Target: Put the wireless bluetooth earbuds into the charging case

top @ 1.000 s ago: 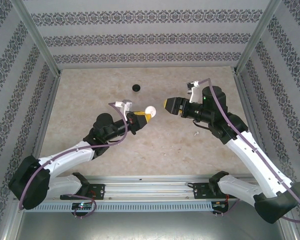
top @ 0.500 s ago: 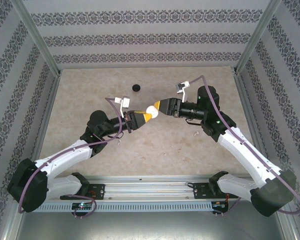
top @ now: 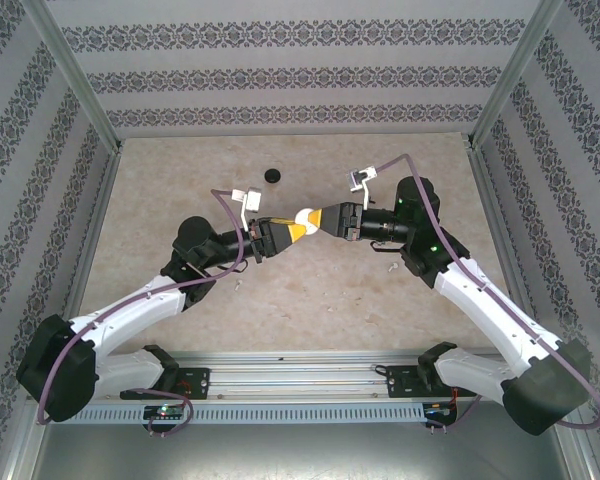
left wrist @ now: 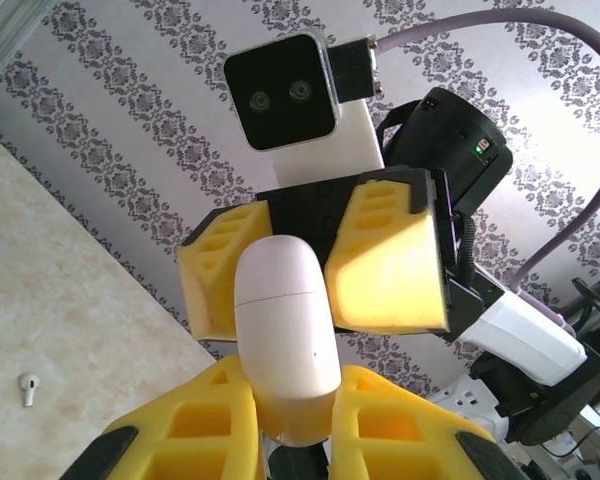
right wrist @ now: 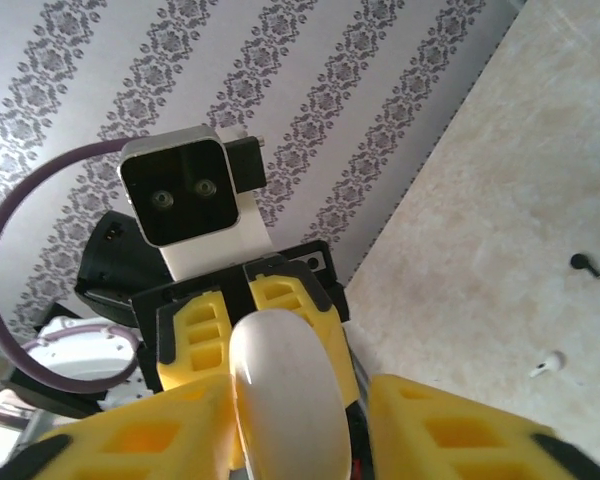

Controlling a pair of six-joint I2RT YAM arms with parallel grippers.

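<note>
2 grippers are facing each other in mid-air over the middle of the table, and the charging case is hanging between them. You are looking at a smooth, glossy white capsule with rounded ends and a thin lid seam running round it. Your left gripper is clamping its lower end tight between ribbed yellow fingers. Your right gripper is straddling the lidded end, jaws standing partly apart, with a sliver of gap showing beside the case in the right wrist view. 2 white earbuds, tiny stemmed beans, are lying on the beige marbled tabletop, well apart from the case. 1 black puck, small and round, is sitting farther back, left of centre.
</note>
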